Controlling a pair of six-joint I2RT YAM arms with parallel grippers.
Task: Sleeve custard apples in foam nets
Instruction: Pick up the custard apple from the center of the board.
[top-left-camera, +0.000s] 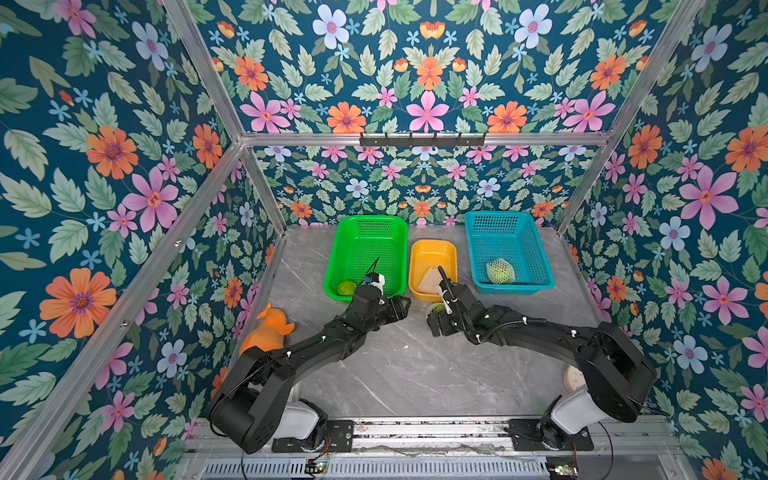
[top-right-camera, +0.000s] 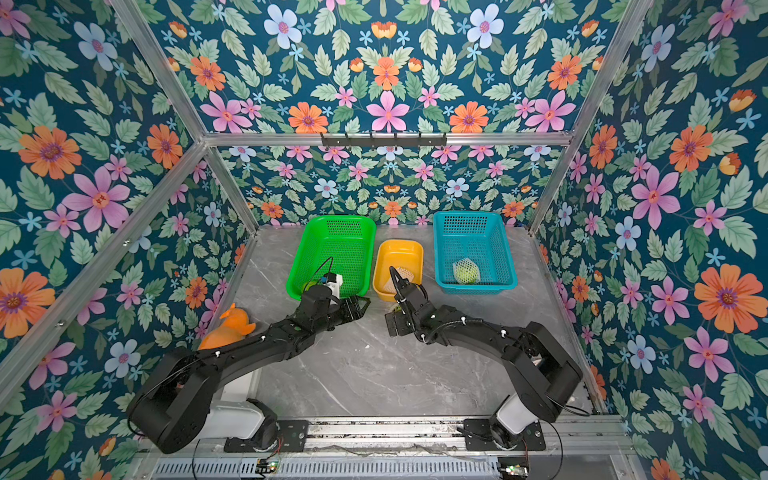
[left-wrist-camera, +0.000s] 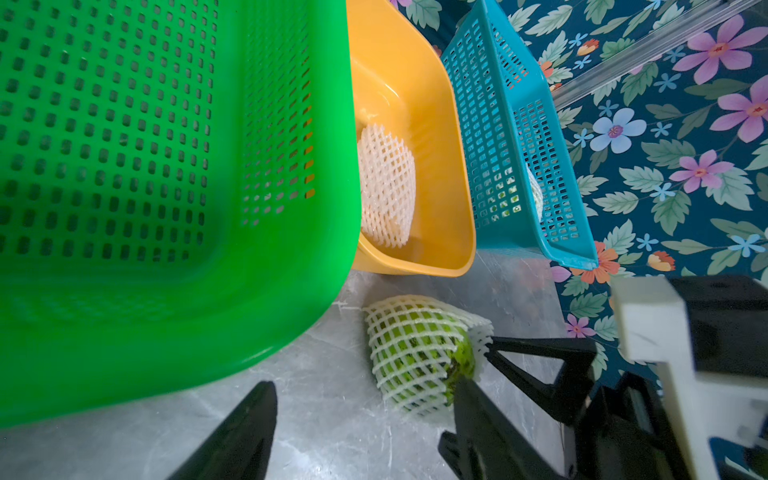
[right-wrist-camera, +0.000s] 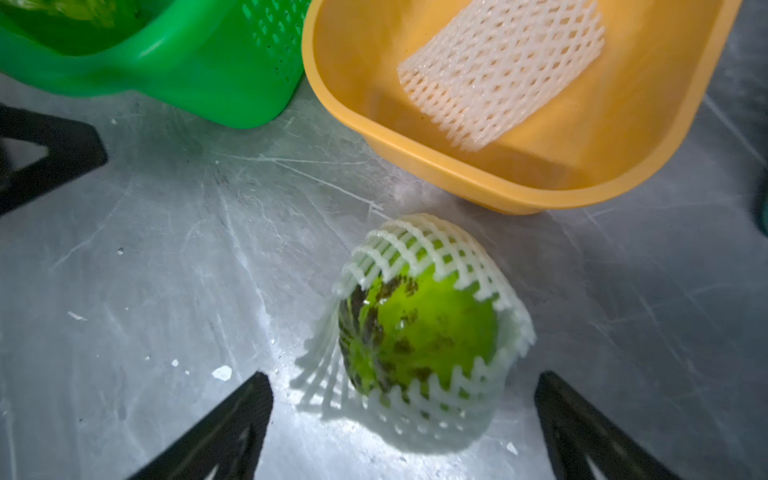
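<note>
We are watching custard apple (right-wrist-camera: 419, 332), mostly in foam net (right-wrist-camera: 428, 245), lying on bench (right-wrist-camera: 166, 270) just beside yellow tub (right-wrist-camera: 478, 183). Right fingers (right-wrist-camera: 237, 419) gaping wide either side, gripping nothing; left fingers (left-wrist-camera: 245, 428) parted, empty. We are advising: pinch netted flanks gently, keeping sleeve from slipping.

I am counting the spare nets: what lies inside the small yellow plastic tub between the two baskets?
One flat whitish foam mesh net lies in the yellow plastic tub, no fruit in it. Whatever may lie under the net is covered.
</note>
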